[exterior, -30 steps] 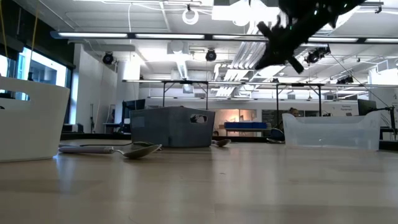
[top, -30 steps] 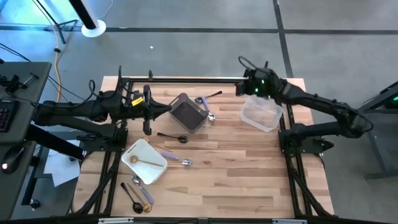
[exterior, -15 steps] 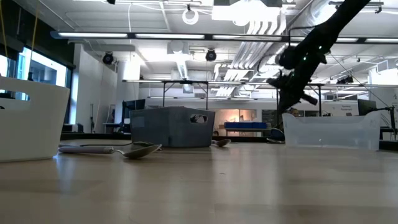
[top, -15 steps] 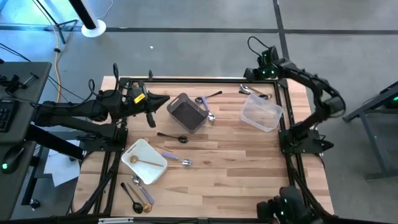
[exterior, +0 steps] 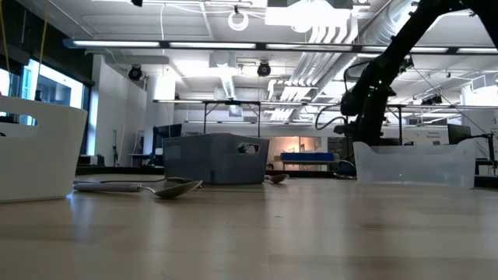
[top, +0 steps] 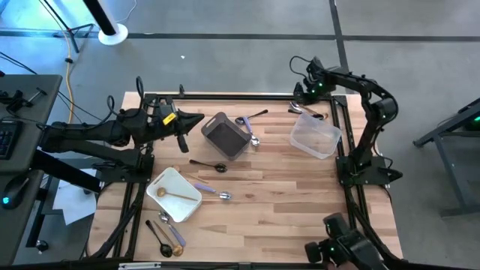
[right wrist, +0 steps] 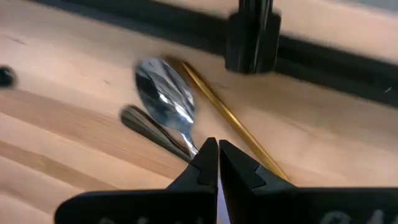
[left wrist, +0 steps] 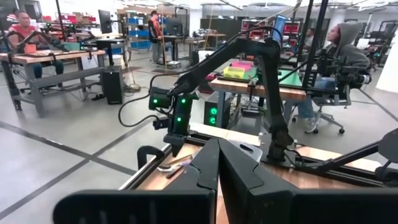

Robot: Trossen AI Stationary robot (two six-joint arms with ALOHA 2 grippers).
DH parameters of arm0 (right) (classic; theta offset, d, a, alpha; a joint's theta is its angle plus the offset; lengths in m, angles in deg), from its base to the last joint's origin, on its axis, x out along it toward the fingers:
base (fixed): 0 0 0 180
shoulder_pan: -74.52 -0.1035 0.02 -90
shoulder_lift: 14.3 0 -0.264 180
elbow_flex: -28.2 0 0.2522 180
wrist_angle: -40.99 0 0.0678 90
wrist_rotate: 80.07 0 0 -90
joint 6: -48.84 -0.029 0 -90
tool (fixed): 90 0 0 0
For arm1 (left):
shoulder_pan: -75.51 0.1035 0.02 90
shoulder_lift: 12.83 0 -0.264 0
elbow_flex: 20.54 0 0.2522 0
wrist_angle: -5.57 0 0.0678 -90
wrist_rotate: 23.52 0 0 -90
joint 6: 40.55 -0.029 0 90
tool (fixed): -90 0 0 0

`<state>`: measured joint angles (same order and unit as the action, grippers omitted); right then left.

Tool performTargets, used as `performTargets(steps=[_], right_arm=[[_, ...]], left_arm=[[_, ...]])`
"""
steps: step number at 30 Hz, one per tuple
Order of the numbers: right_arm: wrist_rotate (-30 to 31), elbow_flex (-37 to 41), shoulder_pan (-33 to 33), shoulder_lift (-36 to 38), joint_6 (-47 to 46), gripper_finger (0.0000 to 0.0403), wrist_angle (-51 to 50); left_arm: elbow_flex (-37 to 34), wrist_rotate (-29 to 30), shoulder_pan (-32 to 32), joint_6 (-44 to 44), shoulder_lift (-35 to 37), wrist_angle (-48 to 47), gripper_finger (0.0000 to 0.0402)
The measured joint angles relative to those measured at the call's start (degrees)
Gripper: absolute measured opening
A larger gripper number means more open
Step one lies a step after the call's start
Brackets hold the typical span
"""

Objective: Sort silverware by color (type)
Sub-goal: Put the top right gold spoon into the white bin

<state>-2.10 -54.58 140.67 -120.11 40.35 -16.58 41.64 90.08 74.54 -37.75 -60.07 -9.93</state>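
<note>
The right hand, fingers pressed together, hovers at the table's far edge, just above a silver spoon and a gold piece. The left hand, also pressed together, waits near the far left corner.

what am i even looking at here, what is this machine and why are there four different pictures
This is a robot with two dark arms at a wooden table, sorting silverware. One picture looks straight down, one looks level across the tabletop, and two come from cameras on the wrists.

On the table sit a white tray holding a gold spoon, a grey bin and a clear tub, with spoons scattered around.

The left gripper waits, shut, beside the grey bin. The right gripper, also shut and holding nothing, hangs over a silver spoon and a gold handle near the table's far edge.
</note>
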Motion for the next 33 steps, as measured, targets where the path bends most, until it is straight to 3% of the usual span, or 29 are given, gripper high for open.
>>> performTargets(steps=[5, 11, 14, 22, 33], right_arm=[[5.74, 0.04, -0.02, -1.42, 1.07, 0.0001, -0.30], [6.07, 0.04, 0.28, -1.43, 1.73, 0.0003, 0.32], [6.46, 0.05, 0.26, -1.42, 3.25, 0.0024, -0.48], [7.58, 0.09, 0.22, -1.44, 3.60, 0.0125, -1.33], [9.03, 0.59, 0.20, -1.43, 4.46, 0.0133, -1.64]], left_arm=[[0.00, 0.00, 0.00, 0.00, 0.00, 0.09, 0.0000], [0.00, 0.00, 0.00, 0.00, 0.00, 0.09, 0.0000], [0.00, -0.01, -0.02, 0.07, 0.00, 0.09, 0.0000], [0.02, -0.02, -0.02, 0.05, 0.00, 0.35, 0.0000], [0.02, -0.04, -0.02, 2.53, 0.00, 0.35, 0.0000]])
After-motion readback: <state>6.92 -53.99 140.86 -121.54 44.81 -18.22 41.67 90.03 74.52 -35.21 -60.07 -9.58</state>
